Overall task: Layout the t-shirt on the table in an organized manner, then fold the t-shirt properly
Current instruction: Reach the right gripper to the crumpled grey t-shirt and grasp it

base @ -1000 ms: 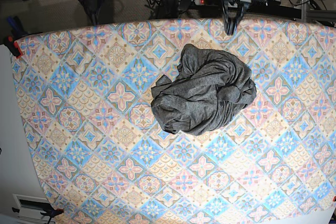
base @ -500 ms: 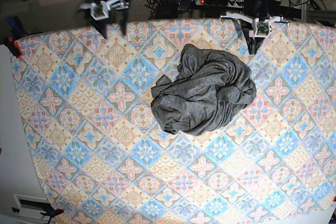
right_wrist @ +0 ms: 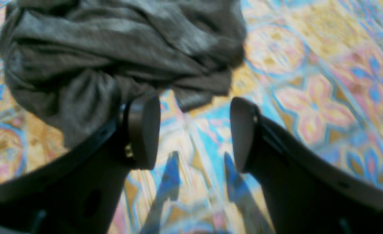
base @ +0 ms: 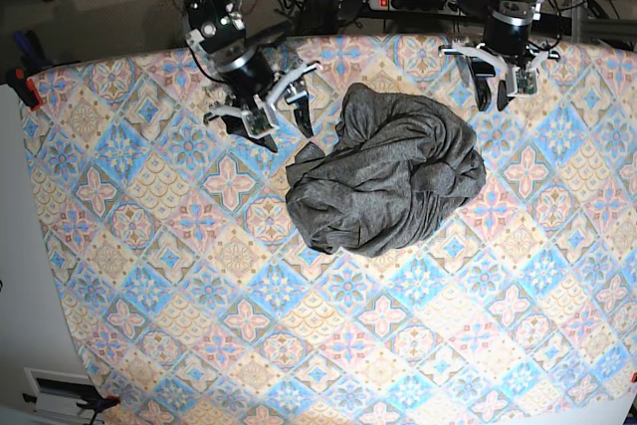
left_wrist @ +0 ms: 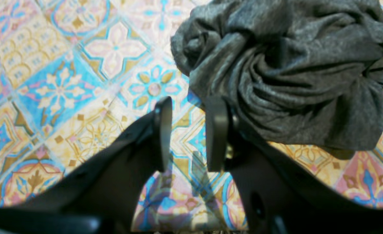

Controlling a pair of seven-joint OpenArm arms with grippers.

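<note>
The t-shirt lies as a crumpled dark grey heap a little above the middle of the worktop, nothing laid out yet, so the step in hand is, I judge, finding edges to spread it by. My right gripper hangs at about ten o'clock from the heap, fingers spread wide over bare patterned cloth, the nearest fold of knit just beside one pad and not between them. My left gripper sits at about one o'clock from the heap, near its upper edge; its fingers stand apart with a narrower gap and hold nothing, the bundled folds just past one tip. To do this well I would pick single layers at the outer rim, a hem or a sleeve rather than the thick knot, pinch low and shallow so only one ply comes, then draw the two grips apart across the worktop so the body opens flat instead of dragging as a lump.
</note>
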